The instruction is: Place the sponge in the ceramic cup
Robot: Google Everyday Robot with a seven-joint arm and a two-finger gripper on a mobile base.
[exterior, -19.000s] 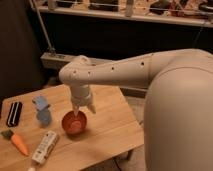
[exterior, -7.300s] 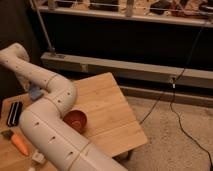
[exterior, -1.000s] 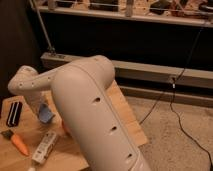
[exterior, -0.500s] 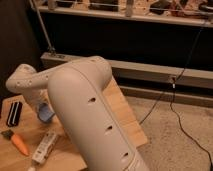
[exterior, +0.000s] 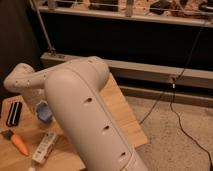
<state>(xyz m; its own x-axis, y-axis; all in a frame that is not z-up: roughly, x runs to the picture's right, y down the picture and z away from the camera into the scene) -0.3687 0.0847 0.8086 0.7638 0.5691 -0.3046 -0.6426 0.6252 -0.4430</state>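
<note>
At the left end of the table [exterior: 121, 107], the gripper [exterior: 34, 101] hangs right over the ceramic cup [exterior: 45, 114], open, presumably to grasp the sponge (which I cannot make out).

Arm [exterior: 90, 115] covers the middle of the table [exterior: 122, 107] and runs off the bottom edge. Gripper [exterior: 35, 105], far left beside the ceramic cup [exterior: 45, 114], mostly merges into the arm. Cup's right side hidden, inside unclear. Table's left end cropped.
</note>
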